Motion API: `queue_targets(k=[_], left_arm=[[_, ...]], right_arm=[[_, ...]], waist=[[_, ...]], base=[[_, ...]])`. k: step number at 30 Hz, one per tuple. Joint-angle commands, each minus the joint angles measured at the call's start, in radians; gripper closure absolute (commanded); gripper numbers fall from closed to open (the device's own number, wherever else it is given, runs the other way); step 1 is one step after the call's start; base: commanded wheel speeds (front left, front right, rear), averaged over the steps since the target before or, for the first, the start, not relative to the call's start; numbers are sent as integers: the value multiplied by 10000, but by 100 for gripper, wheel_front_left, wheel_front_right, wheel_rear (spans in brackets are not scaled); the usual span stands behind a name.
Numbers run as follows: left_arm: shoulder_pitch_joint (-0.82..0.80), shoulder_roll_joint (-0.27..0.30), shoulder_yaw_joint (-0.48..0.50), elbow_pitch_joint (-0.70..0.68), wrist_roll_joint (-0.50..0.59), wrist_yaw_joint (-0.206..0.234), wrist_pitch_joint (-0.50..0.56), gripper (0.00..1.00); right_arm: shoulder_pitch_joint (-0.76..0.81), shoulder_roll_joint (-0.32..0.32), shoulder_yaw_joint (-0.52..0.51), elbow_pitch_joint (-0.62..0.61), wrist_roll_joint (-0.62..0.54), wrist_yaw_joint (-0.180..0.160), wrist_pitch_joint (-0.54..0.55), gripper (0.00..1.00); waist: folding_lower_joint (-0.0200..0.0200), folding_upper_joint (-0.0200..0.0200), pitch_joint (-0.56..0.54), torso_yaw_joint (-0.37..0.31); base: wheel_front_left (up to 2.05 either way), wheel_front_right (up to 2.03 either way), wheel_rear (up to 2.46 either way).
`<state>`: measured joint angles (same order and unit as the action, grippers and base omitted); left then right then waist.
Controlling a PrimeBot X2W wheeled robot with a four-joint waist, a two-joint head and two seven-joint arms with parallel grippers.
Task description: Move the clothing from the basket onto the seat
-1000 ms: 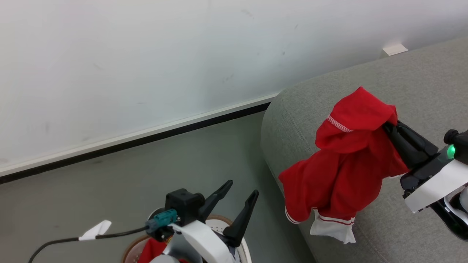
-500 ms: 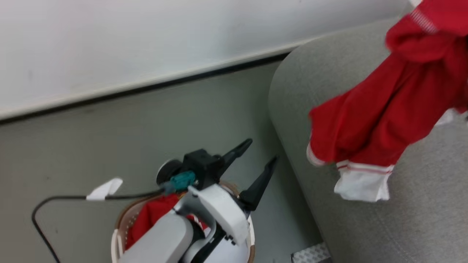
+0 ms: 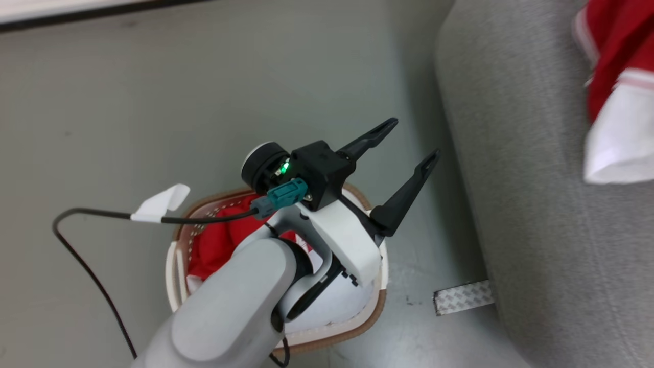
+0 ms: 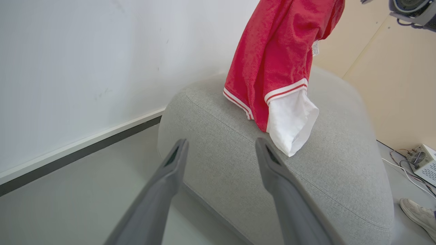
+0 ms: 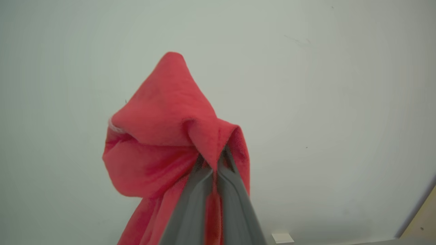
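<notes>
My left gripper [image 3: 413, 139] stands open and empty above the cream basket [image 3: 379, 301], which sits on the floor beside the grey seat [image 3: 536, 214]. Red clothing [image 3: 219, 240] lies inside the basket, partly hidden by my left arm. My right gripper [image 5: 213, 165] is shut on a fold of another red garment [image 5: 163, 115]. That garment [image 4: 276, 51] hangs over the seat [image 4: 323, 177], its white panel [image 4: 291, 126] hanging clear of the cushion. In the left wrist view my left gripper [image 4: 221, 148] points at the seat's rounded edge. The garment's lower end [image 3: 618, 51] shows at the head view's upper right.
A black cable with a white tag [image 3: 158, 204] runs over the floor left of the basket. A metal plate [image 3: 462, 297] lies at the seat's base. A white wall stands behind the seat. A person's shoe [image 4: 419, 214] and a small box [image 4: 422, 158] sit beyond the seat.
The head camera has tilted down, so the basket now shows in full and the held garment sits at the picture's upper right. Both grippers keep their states.
</notes>
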<state>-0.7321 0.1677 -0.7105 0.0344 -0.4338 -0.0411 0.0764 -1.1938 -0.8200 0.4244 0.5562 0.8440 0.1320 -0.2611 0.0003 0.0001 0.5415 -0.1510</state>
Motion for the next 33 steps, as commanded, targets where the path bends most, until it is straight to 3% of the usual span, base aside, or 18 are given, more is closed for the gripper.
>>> queue_targets(k=[1,8,16,20,21,22,23,24,33], left_arm=[[-214,-55,19,93,100,-45,-99,0],[-705,-259,-93,132,217,-86,-145,0],[-976,-319,-172,133,311,22,-76,0],[-1050,-245,-181,67,320,47,-2,0],[-1054,-232,-179,60,319,64,-5,0],[-1052,-216,-166,62,311,61,-10,0],[-1038,-200,-159,81,298,82,-20,0],[-1007,-178,-154,108,276,96,-37,0],[-368,111,156,458,-124,202,-499,0]], right_arm=[[-435,-276,-174,272,-72,-25,3,100],[-912,-760,-498,1779,-173,-24,83,100],[81,115,-1271,4178,-1,-25,-45,100],[279,414,-1783,4770,-309,-25,-41,100],[326,510,-1931,4810,-428,-25,-42,97],[382,609,-2102,4886,-542,-25,-42,72],[478,685,-2223,4908,-731,-24,-41,22],[563,788,-2303,4903,-897,-25,-44,0],[1888,1555,-3033,3706,-2404,-25,-33,0]], waist=[[-3,-1,603,526],[-3,-1,1284,944],[-3,-1,1808,1218],[-3,-1,1919,1250],[-3,-1,1914,1240],[-3,-1,1892,1221],[-3,-1,1848,1196],[-3,-1,1781,1164],[-3,-1,511,752]], base=[[0,0,0],[0,0,0],[0,0,0],[0,0,0],[0,0,0],[0,0,0],[0,0,0],[0,0,0],[0,0,0]])
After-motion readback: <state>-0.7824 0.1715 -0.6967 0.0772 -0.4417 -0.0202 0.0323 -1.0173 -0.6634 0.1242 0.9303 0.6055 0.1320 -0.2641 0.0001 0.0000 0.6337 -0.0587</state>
